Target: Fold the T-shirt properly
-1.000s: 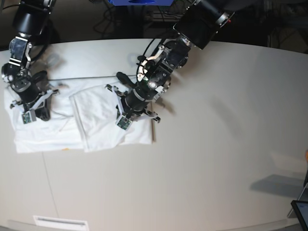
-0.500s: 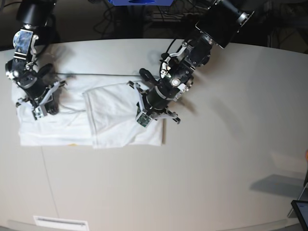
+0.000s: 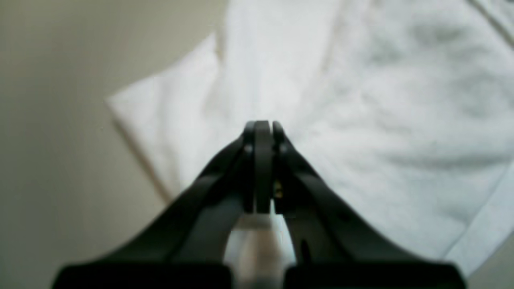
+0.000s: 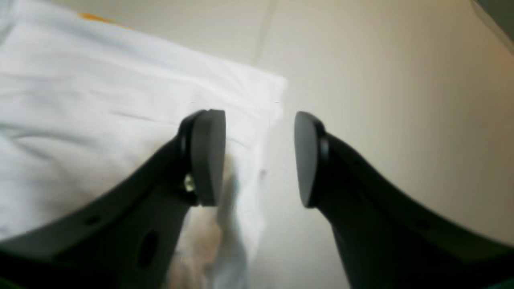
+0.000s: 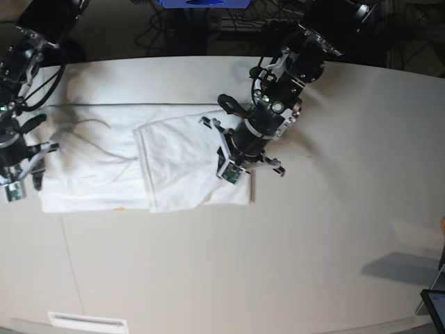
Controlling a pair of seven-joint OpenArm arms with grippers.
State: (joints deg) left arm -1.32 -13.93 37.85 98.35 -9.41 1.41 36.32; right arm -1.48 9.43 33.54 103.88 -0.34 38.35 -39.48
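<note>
The T-shirt [image 5: 104, 174] lies flat on the table, plain white side up, with a folded panel [image 5: 181, 167] over its right part and a speck of orange print at its front edge. My left gripper [image 5: 235, 161] is over the shirt's right end. In the left wrist view the left gripper [image 3: 263, 128] is shut, with a pale strip of the T-shirt [image 3: 381, 120] pinched between its fingers. My right gripper [image 5: 35, 170] hangs at the shirt's left edge. In the right wrist view the right gripper [image 4: 257, 156] is open, and the T-shirt [image 4: 100, 100] edge lies under its left finger.
The pale table [image 5: 334, 229] stretches to the right and front of the shirt. A dark tablet corner [image 5: 434, 306] shows at the front right edge. A white label [image 5: 87, 322] sits at the front left. Cables lie beyond the table's back edge.
The left gripper has dragged the shirt to the right. The right gripper has opened, let go of the cloth and drawn back to the left.
</note>
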